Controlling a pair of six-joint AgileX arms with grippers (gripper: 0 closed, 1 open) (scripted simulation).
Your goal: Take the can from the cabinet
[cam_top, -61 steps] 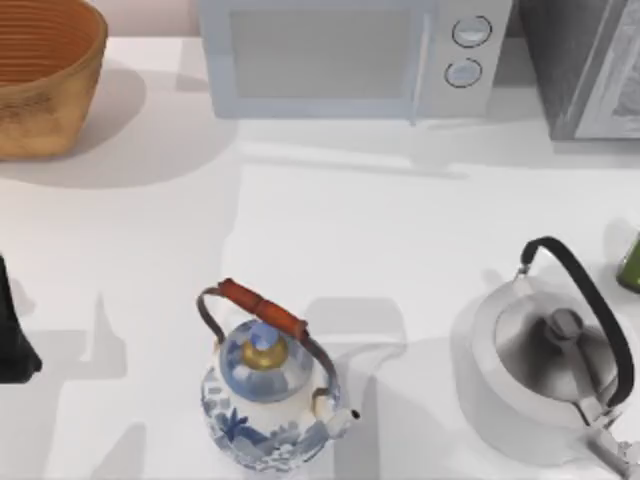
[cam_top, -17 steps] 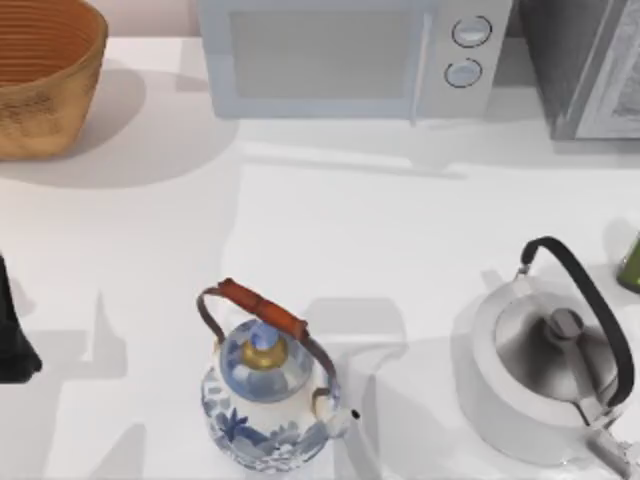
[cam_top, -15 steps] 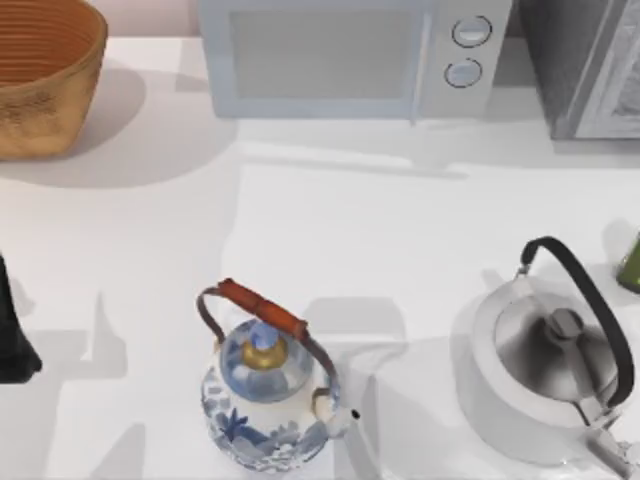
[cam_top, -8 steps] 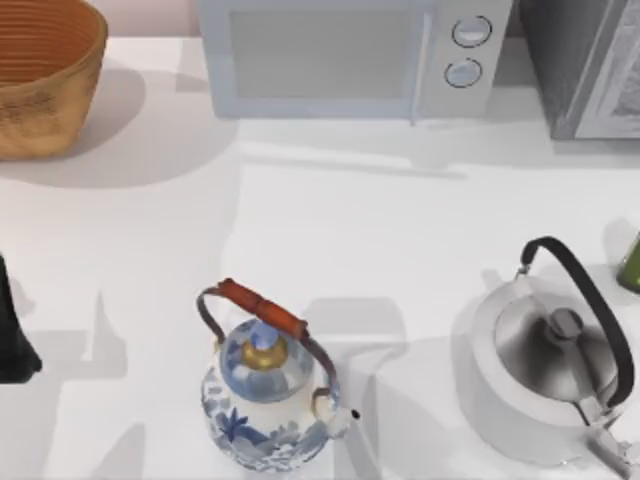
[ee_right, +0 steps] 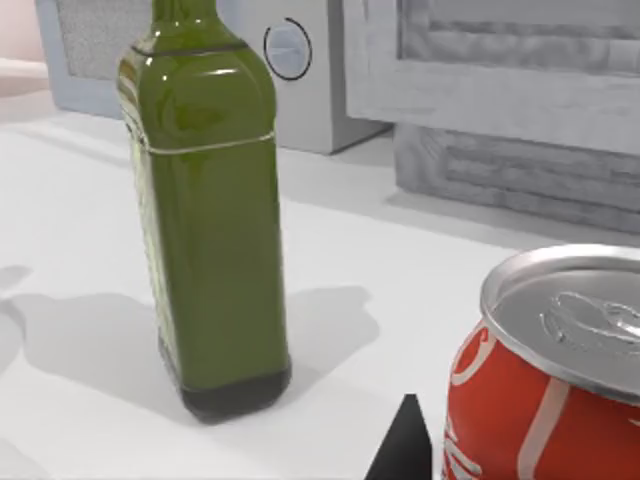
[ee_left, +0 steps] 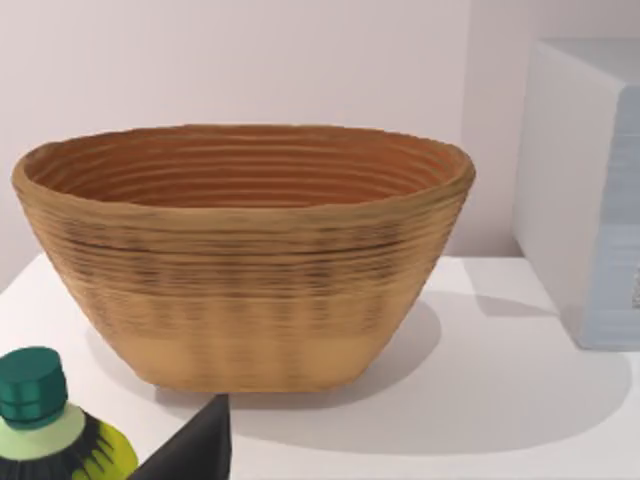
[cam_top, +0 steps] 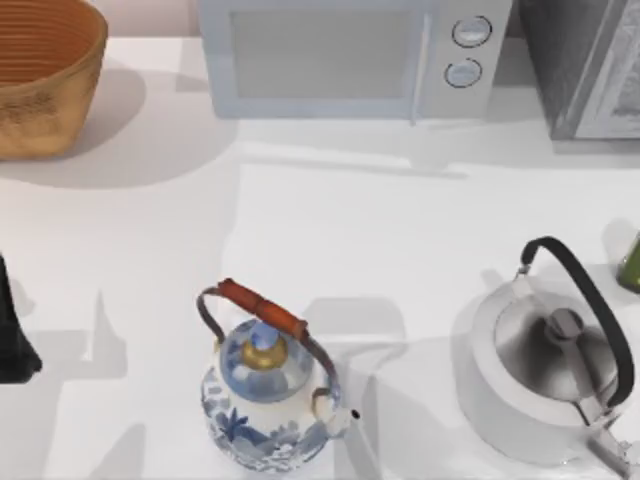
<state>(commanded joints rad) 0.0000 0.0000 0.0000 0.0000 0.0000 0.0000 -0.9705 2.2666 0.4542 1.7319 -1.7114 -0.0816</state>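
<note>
The can [ee_right: 548, 375] is red with a silver lid and is very close in the right wrist view. A dark part of my right gripper [ee_right: 405, 450] shows just beside it; whether they touch I cannot tell. The grey wooden cabinet [ee_right: 510, 90] rises behind the can, and it stands at the table's far right corner [cam_top: 585, 65] in the top view. My left arm [cam_top: 12, 335] is parked at the table's left edge, and a dark tip of my left gripper [ee_left: 198, 450] shows in the left wrist view.
A green glass bottle [ee_right: 205, 210] stands next to the can, at the table's right edge [cam_top: 630, 262]. A silver kettle [cam_top: 545, 375] and a blue-white teapot [cam_top: 265, 395] sit at the front. A microwave [cam_top: 345, 55] and a wicker basket [cam_top: 45, 70] stand at the back. A green-capped bottle [ee_left: 45, 420] stands near my left gripper.
</note>
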